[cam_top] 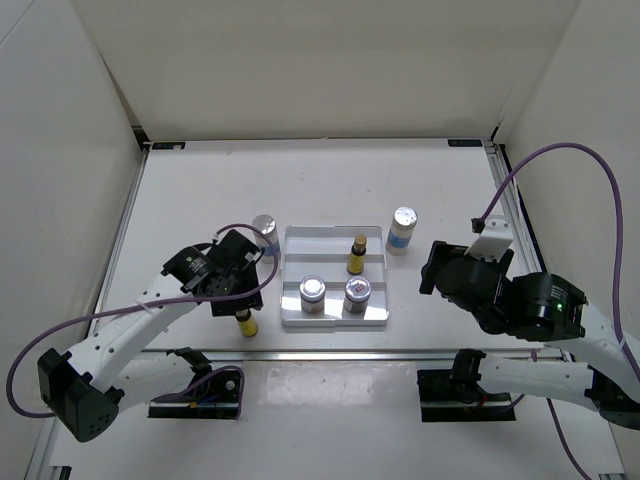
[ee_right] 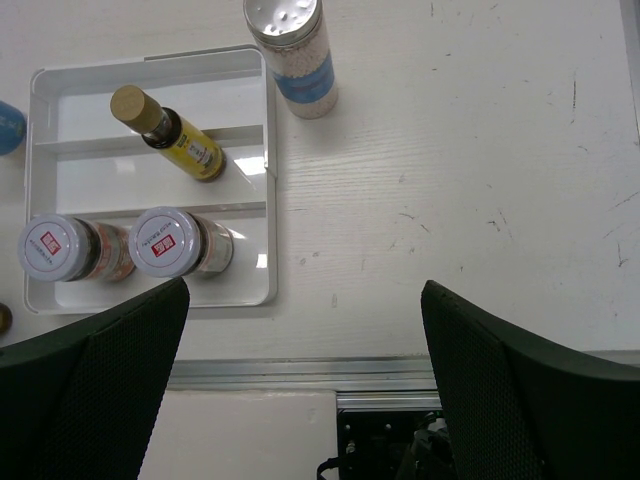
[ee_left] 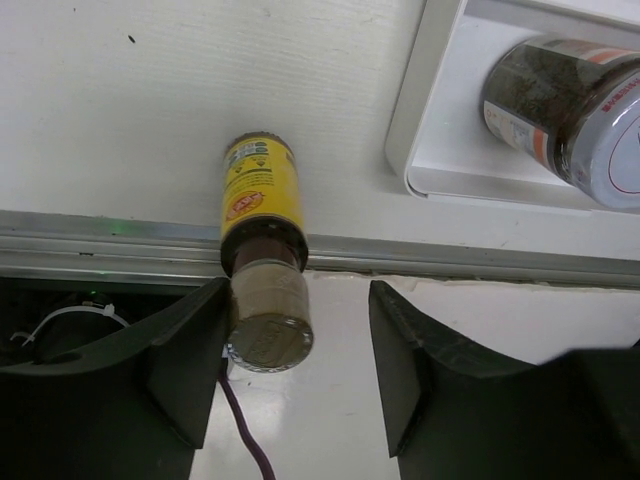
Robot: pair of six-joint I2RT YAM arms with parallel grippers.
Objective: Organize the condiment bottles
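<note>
Left end effector (ee_left: 303, 298) first: its two dark fingers (ee_left: 190, 365) stand wide apart and hold nothing. One thin yellow bottle (ee_left: 262, 190) stands on the table (ee_left: 120, 110) between them. Its light tan cap is close against the left finger, though I cannot tell whether they touch. Just off the right finger begins the white stepped tray (ee_left: 425, 150), with the left jar (ee_left: 560, 100) in its front row. From above, a blue-banded white cylinder (cam_top: 265, 232) stands on the table just beyond this end effector, outside the tray's left wall.

Inside the tray, the right jar (ee_right: 165, 243) sits beside the left one, and the second yellow bottle (ee_right: 170, 130) stands upright on the middle step.

Over on the right, the right end effector (ee_right: 305, 290) hangs off the tray's right side, spread wide and carrying nothing. The other white cylinder (ee_right: 295, 50) stands on the table well ahead of it and slightly to its left, near the tray's back corner but apart from it.

I'd judge the step in hand to be the pickup of the loose yellow bottle, probably to go beside its twin. The next move calls for centring the fingers on the bottle, closing gently, and lifting high enough to clear the tray rim. Being thin and tall, it looks easy to tip. Both white cylinders are not yet in the tray
</note>
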